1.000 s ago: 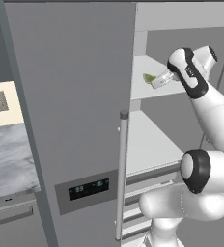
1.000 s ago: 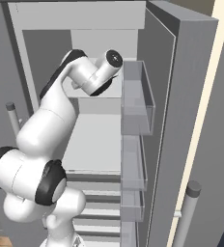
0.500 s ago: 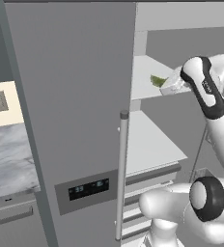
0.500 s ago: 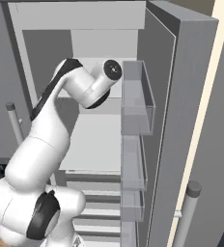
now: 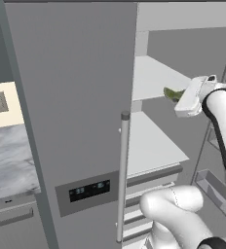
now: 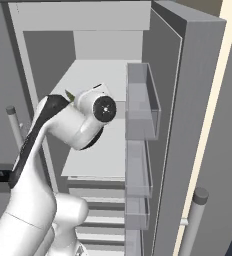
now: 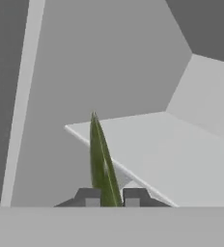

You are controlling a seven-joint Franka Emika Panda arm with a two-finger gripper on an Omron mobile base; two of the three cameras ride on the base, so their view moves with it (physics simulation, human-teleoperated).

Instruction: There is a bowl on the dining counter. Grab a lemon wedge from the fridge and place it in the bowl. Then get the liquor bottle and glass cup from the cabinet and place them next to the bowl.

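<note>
Small yellow-green lemon wedge | pinched thin-edge-up between dark fingers | above pale fridge shelf | likely light, soft, slippery; grip mid-body gently

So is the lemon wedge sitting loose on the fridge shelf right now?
No, the hand view shows the lemon wedge pinched between the gripper fingertips, raised in front of the shelf edge.

The tall grey double-door fridge stands with its right door swung open and its left door shut. The small, thin yellow-green lemon wedge is clamped edge-on in the gripper, just above the fridge's white upper shelf.
</note>
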